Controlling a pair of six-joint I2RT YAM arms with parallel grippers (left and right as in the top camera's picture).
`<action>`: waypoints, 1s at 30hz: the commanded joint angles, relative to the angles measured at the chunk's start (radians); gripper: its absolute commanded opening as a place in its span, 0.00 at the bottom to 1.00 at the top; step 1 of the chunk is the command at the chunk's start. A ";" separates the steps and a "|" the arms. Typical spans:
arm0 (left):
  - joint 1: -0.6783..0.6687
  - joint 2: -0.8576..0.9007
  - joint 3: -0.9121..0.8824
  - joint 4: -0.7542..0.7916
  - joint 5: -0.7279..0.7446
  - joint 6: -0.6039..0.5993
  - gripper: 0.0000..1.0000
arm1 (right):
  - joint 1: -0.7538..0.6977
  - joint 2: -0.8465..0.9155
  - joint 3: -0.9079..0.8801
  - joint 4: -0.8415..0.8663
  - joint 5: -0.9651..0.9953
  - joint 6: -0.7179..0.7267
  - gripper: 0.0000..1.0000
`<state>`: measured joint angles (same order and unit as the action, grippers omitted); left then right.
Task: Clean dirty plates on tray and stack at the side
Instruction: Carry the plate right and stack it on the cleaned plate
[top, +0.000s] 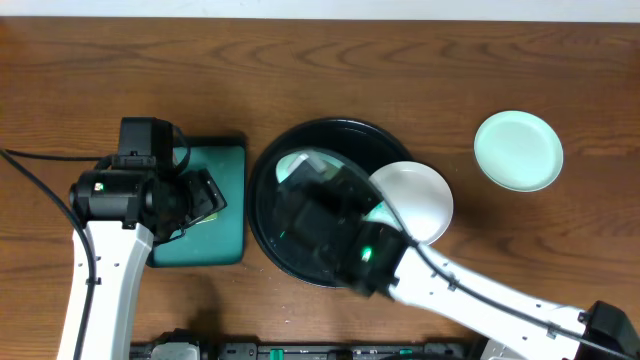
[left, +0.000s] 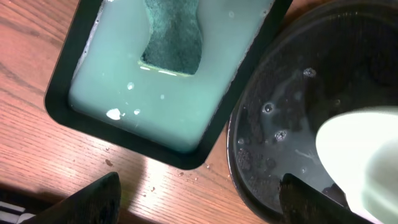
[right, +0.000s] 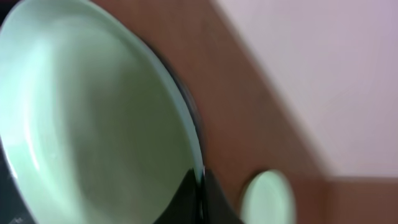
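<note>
**A:** Risks frm here?

**B:** R tool (right: 199, 186) is pinched shut on rim of mint plate (right: 93, 118), which is up above tray (top: 335, 127). Thin edge grip, and there are droplets on tray floor. I'd judge plate cd swivel or slip out & drop back. White plate (top: 420, 195) lies half over tray's right rim, just beside R arm (top: 480, 300). A swing cd knock it onto counter (top: 100, 60).

**A:** L side?

**B:** L tool (left: 199, 180) is wide, holding nothing, over teal tray (left: 62, 99). Sponge (left: 171, 37) sits in teal tray's liquid, not in any grip. If plate comes across w/ L tool there, they cd collide.

**A:** Which way does plate point? Long axis?

**B:** It's round, so no long axis. In wrist view hollow face is twd cam, gripped edge lowest in frame. Looks tipped up, but arm hides it overhead, so can't confirm. Third plate (top: 518, 150) is flat on counter, well apart to the right.
</note>
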<state>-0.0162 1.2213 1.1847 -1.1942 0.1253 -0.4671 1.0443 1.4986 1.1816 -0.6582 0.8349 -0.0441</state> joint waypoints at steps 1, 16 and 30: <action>-0.003 0.000 -0.003 -0.004 -0.013 0.006 0.81 | -0.176 0.023 0.007 -0.030 -0.396 0.362 0.01; -0.003 0.000 -0.003 -0.001 -0.013 0.006 0.81 | -0.954 0.040 0.007 0.042 -1.005 0.571 0.01; -0.003 0.016 -0.003 0.007 -0.013 0.006 0.81 | -1.481 0.145 0.000 -0.023 -0.981 0.552 0.01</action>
<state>-0.0170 1.2232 1.1843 -1.1851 0.1249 -0.4671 -0.3779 1.5852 1.1816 -0.6716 -0.1410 0.5083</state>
